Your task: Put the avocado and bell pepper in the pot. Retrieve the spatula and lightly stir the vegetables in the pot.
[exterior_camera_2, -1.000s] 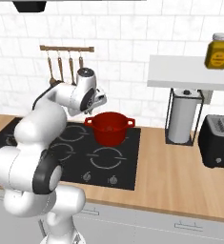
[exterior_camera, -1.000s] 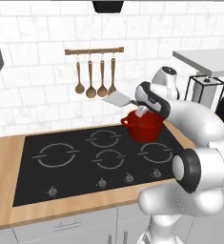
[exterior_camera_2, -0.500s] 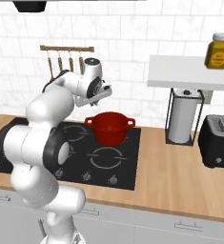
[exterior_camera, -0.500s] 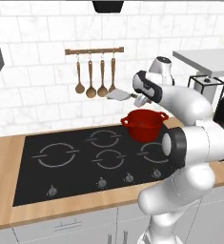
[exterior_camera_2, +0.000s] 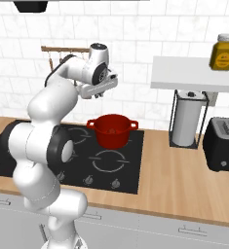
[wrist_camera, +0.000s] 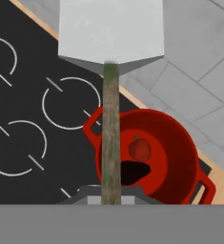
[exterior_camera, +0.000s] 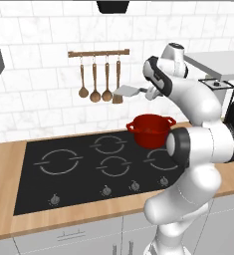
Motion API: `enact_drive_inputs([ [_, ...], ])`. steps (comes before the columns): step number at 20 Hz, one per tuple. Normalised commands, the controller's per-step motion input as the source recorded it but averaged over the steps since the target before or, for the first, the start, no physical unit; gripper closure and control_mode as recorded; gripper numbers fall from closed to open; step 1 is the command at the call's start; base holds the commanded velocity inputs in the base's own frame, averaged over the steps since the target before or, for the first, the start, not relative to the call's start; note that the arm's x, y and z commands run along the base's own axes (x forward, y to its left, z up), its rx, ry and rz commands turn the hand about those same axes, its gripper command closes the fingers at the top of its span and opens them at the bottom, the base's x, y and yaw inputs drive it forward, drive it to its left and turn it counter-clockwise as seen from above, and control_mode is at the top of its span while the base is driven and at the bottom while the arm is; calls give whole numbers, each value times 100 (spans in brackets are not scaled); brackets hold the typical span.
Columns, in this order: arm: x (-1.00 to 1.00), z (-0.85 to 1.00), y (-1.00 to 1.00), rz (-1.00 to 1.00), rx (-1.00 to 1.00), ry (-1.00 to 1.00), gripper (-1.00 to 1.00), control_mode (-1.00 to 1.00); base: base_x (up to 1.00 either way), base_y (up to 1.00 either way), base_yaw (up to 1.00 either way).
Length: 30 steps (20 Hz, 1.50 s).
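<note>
The red pot [exterior_camera: 149, 130] stands on the back right burner of the hob. In the hand view the pot [wrist_camera: 178, 152] holds the small red bell pepper [wrist_camera: 139, 148] and a dark avocado [wrist_camera: 132, 172] side by side on its bottom. My gripper [exterior_camera: 150, 92] is high above the pot, near the tiled wall, shut on the spatula's thin handle [wrist_camera: 111, 138]. The light-grey blade [exterior_camera: 124, 90] sticks out level to the left, well above the pot's rim. From the hand camera the blade [wrist_camera: 111, 31] lies beyond the pot, over the counter edge.
A wall rack [exterior_camera: 98, 52] with brown wooden spoons and a spatula hangs just left of the blade. The black hob [exterior_camera: 63, 174] spreads left of the pot. A paper towel stand [exterior_camera_2: 186, 121], toaster [exterior_camera_2: 225, 143] and shelf with jars [exterior_camera_2: 194, 78] are on the right.
The arm has lifted the spatula from just above the pot's rim to well above it, closer to the wall. The pot and vegetables have not moved.
</note>
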Motion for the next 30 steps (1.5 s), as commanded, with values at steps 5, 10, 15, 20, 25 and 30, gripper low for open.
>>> enact_drive_inputs([
  [5, 0, 0, 0, 0, 0, 0, 100, -100, 0, 0, 0],
  [10, 0, 0, -3, 0, -2, 0, 100, -100, 0, 0, 0],
  [15, 0, -4, -6, 2, -16, 0, 100, -100, 0, 0, 0],
  [20, 0, -1, -3, 4, -23, 0, 100, -100, 0, 0, 0],
  [25, 0, 0, -11, 3, -16, 0, 100, -100, 0, 0, 0],
  [30, 0, 0, -9, 3, -18, 1, 100, -100, 0, 0, 0],
])
